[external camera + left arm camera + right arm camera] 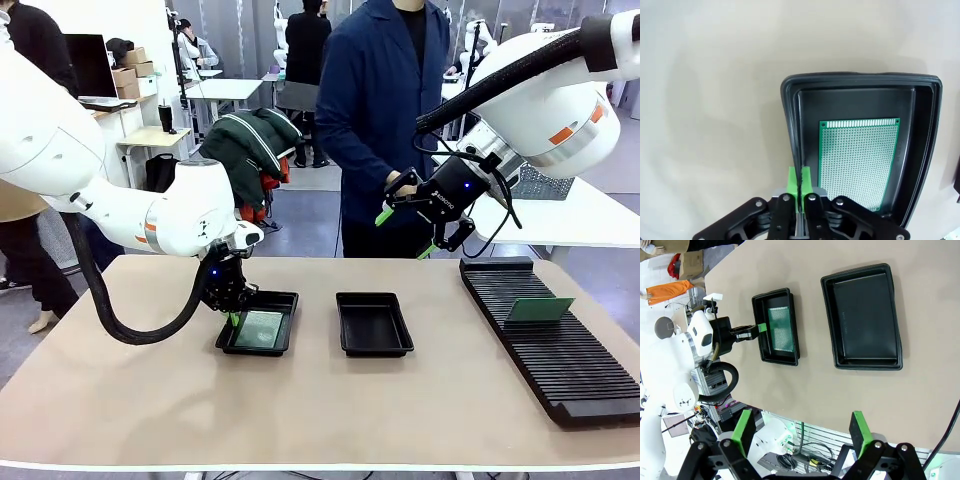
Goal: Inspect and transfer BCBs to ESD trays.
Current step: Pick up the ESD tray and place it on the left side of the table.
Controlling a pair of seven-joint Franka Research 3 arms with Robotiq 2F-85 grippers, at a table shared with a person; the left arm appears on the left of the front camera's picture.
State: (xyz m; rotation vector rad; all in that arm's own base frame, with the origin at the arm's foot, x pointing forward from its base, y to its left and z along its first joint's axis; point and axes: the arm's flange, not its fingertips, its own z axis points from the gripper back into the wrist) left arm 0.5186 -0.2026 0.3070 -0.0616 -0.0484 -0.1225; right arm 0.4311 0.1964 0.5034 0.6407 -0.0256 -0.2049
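One BCB (859, 162) lies beside left fingers (794, 181) pinching the tray (860, 76) rim; right fingers (744, 429) gape empty

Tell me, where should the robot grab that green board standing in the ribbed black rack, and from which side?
By its upper long edge, coming from above. The BCB stands on edge in a slot of the rack, leaning a little. Its bottom is sunk between the ribs and its top is free. It is thin, so the open right gripper could likely pinch its two flat faces.
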